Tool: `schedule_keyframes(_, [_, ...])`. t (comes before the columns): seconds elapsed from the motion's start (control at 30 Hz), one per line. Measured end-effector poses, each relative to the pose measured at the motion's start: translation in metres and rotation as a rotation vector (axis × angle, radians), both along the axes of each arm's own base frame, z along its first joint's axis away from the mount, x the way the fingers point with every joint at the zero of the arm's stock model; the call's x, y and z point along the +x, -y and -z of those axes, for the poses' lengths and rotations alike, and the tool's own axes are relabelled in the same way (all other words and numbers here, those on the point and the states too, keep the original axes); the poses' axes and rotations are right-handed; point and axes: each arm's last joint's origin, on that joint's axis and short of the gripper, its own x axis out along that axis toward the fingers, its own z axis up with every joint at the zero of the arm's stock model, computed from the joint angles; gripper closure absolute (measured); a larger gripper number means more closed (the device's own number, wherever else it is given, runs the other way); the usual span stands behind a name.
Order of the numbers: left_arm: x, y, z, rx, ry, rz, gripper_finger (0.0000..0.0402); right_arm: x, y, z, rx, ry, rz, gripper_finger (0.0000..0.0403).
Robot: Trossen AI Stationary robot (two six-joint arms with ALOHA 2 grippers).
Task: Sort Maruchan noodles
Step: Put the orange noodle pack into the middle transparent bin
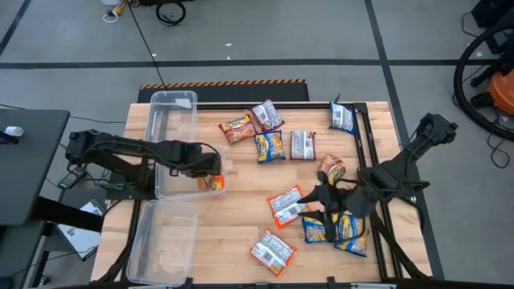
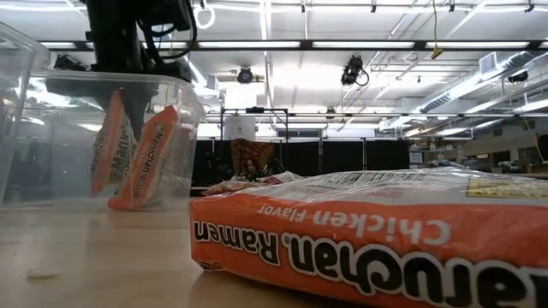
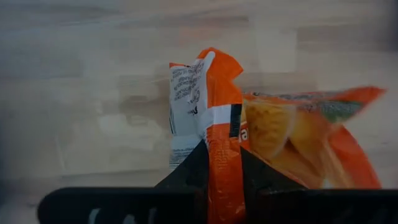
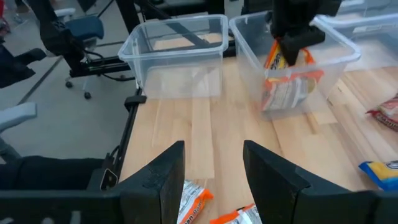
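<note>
Low view puts one orange chicken-flavour packet (image 2: 377, 248) closest of all, lying flat on the bench (image 2: 103, 265) with its printing upside down. Farther back stands the clear bin (image 2: 184, 128), which serves as the landmark for everything else. Inside the bin, the left gripper (image 3: 224, 180) is clamped on the edge of an orange packet (image 3: 221, 124), holding it upright, with a second orange packet (image 3: 305, 137) leaning against it; the low view shows both packets standing on edge inside the bin's wall, the held one (image 2: 114, 154) under the dark arm and the other (image 2: 154, 158) beside it. From above, the left gripper (image 1: 207, 164) sits over the near end of that bin (image 1: 173, 104), and the orange packets (image 1: 210, 182) show just below it within the bin's rim. A second clear bin (image 1: 161, 241) lies empty-looking on the same side of the bench, end to end with the first. The right gripper (image 4: 214, 171) is well away from the bin across the bench, its fingers spread apart with nothing between them, hovering over the packets there; in the high view it (image 1: 317, 197) hangs among a cluster of loose packets. Those include an orange-and-white packet (image 1: 286, 205), two blue-and-yellow packets (image 1: 336, 229) and another orange one (image 1: 271, 250). Beyond them, far from the bin's near end, more packets are scattered: an orange one (image 1: 236, 128), a maroon-silver one (image 1: 267, 116), a blue-and-yellow one (image 1: 271, 146), a silver one (image 1: 302, 144) and a blue one (image 1: 341, 118).
</note>
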Motion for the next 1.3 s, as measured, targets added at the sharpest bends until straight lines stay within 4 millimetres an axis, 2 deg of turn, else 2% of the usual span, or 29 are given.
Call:
schedule_keyframes(0.23, [0.000,-0.005,0.003,0.017,-0.005,0.051,0.0354,-0.004,-0.004,0.000,-0.024,0.015,0.020,0.0234])
schedule_keyframes(0.67, [-0.001,-0.004,0.000,0.023,-0.006,0.125,0.0247,0.002,0.006,0.002,-0.038,-0.004,0.060,0.0233])
schedule_keyframes(0.9, [-0.001,-0.003,0.000,0.014,-0.022,0.210,0.0239,0.010,0.018,0.002,-0.045,-0.012,0.085,0.0233])
schedule_keyframes(1.03, [-0.003,-0.003,-0.005,0.041,0.006,0.273,0.0239,0.014,0.023,0.003,-0.122,-0.020,0.053,0.0233])
schedule_keyframes(1.3, [-0.009,-0.004,-0.020,0.115,0.041,0.378,0.0239,0.034,0.029,0.028,-0.302,-0.096,0.033,0.0224])
